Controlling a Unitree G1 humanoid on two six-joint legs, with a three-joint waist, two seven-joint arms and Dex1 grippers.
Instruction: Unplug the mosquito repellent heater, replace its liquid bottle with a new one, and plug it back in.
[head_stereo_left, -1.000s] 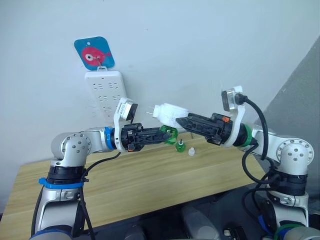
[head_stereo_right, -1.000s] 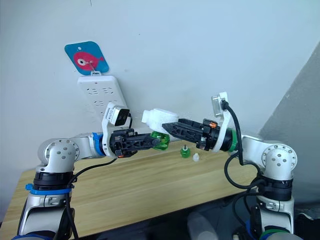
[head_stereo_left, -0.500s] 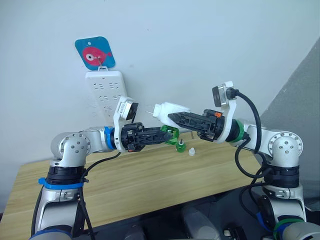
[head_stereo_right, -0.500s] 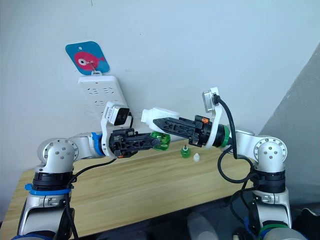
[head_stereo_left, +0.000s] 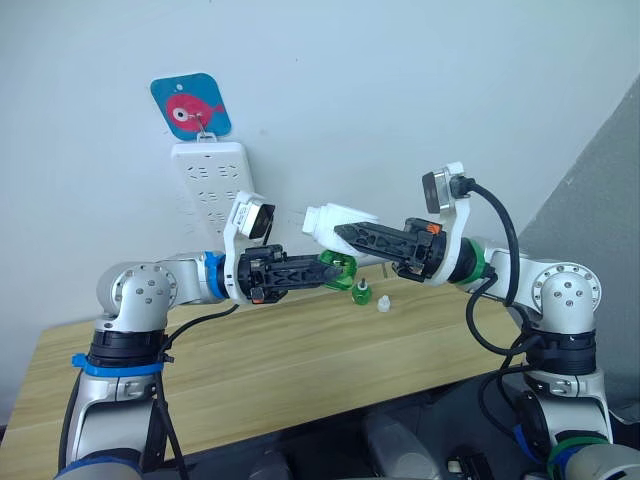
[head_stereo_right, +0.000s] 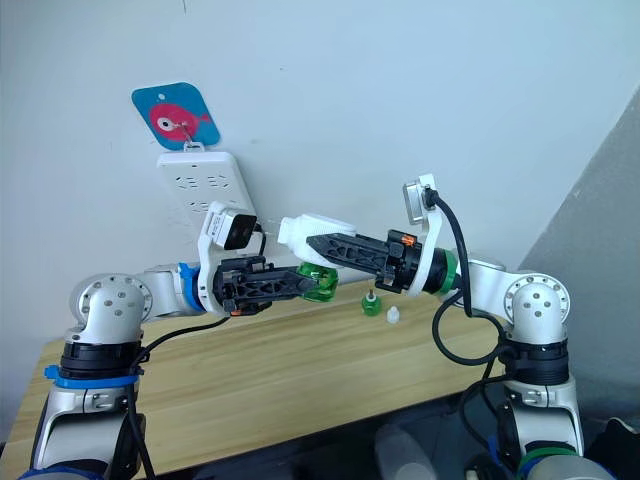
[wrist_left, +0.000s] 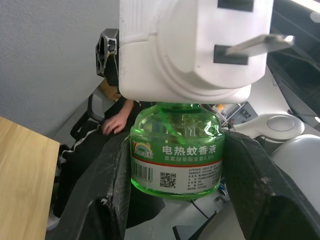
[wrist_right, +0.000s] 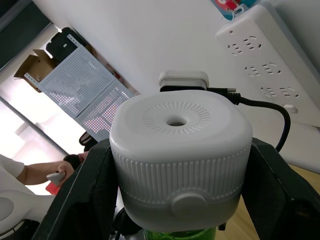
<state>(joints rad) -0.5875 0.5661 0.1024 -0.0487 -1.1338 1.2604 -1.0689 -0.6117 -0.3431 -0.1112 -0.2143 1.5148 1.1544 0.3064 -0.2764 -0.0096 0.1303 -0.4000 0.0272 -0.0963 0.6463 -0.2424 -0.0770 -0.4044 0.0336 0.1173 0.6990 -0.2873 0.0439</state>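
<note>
Left pincer (head_stereo_left: 335, 267) clenched on the green bottle (wrist_left: 176, 152); right pincer (head_stereo_left: 345, 234) clamped around the mosquito repellent heater (wrist_right: 180, 152), both held in the air just beside the power strip (head_stereo_left: 213, 190). I judge cross-threading or a dropped bottle likely if my two wrists misalign.

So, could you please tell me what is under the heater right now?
A green bottle sits under the heater, gripped by the left gripper. Its neck is hidden inside the heater, so I cannot tell how far it is screwed in.
</note>
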